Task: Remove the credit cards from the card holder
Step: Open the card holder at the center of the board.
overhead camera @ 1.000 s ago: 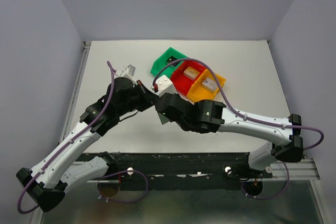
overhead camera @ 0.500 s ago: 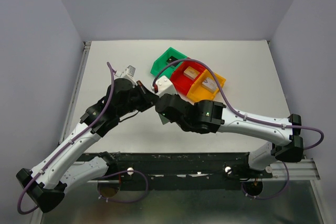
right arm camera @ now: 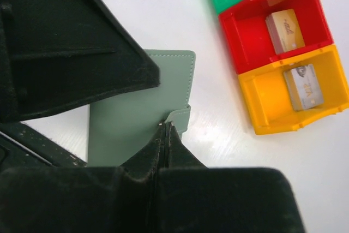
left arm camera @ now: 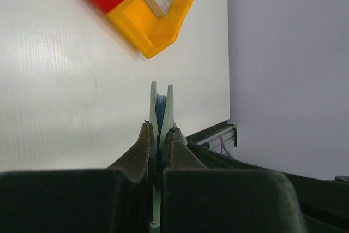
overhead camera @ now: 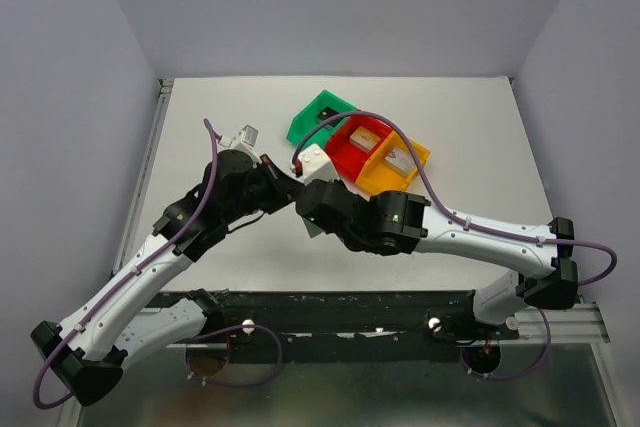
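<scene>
Closed since a second ago, my right gripper [right arm camera: 165, 126] pinches a flap of the card holder [right arm camera: 136, 118]. My left gripper [left arm camera: 160, 135] clamps its panels together, near the orange bin [right arm camera: 248, 102]. Soft and light, I judge: best gripped by the edges.

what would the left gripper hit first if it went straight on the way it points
The yellow bin: the left gripper, shut on the card holder, aims at its near corner, the holder's edge leading. Height is unclear, so it may pass above.
</scene>
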{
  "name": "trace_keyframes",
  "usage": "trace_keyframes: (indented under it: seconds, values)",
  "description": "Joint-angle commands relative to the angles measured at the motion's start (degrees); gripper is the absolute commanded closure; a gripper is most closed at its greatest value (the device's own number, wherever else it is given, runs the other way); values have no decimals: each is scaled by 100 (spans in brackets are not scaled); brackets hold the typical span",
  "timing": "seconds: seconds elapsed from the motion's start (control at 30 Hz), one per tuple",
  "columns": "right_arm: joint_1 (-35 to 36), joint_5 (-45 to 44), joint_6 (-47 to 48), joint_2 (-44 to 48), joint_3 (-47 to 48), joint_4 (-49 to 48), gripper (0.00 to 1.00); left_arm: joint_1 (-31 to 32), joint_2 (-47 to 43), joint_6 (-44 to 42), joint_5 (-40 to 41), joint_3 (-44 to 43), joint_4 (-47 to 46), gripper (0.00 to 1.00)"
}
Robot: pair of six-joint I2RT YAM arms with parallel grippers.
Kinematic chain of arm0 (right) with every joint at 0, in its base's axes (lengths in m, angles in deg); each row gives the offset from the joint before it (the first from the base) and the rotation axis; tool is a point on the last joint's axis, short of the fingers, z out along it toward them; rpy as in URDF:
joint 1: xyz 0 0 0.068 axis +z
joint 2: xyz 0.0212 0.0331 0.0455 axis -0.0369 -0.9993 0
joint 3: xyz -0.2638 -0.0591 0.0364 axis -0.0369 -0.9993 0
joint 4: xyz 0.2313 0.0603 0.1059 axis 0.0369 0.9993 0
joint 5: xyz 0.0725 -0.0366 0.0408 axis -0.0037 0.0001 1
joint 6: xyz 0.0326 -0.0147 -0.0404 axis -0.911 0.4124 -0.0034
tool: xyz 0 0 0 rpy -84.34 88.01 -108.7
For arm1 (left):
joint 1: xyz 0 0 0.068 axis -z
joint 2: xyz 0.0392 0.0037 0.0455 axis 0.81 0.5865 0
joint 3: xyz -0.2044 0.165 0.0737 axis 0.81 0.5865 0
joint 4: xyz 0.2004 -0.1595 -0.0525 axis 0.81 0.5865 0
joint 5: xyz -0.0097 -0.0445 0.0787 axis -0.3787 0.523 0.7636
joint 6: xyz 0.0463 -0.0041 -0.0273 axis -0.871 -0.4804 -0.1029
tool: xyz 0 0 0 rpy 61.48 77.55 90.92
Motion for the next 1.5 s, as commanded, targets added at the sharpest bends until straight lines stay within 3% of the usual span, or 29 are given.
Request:
trace_keyframes:
  seconds: [0.0, 0.33, 0.5, 0.63, 0.73, 0.8, 0.93, 1.03, 1.13, 1.47]
  values:
    - [-60, -646, -59, 66, 49, 755, 100, 42, -279, 47, -172, 0, -151, 100]
    - [-60, -568, -226, 303, -39, 791, 99, 42, -350, 3, -102, 44, -63, 100]
    - [-77, -295, -366, 839, -311, 527, 60, 42, -473, -233, 39, 219, -150, 100]
    - [-104, 38, -350, 1418, -653, 37, 46, 33, -613, -987, -84, 631, -851, 100]
    - [-113, 336, -183, 2033, -1459, -1155, 36, 42, -981, -1368, -269, 1482, -2019, 100]
    - [-156, 1002, -67, 2525, -2049, -2002, 30, 33, -1332, -1324, -269, 2036, -2879, 100]
    - [-367, 2725, -104, 2879, -2333, -2399, 34, -90, -1650, -1490, -574, 2259, -3279, 100]
    - [-367, 3474, -129, 2836, -2421, -2733, 46, -239, -1581, -1710, -1286, 2136, -3481, 100]
    - [-359, 3686, -155, 2721, -2430, -2769, 60, -424, -1563, -1755, -2121, 2275, -4199, 100]
    - [-525, 3669, -296, 2940, -2711, -2699, 61, -1232, -1273, -885, -3827, 2786, -6003, 100]
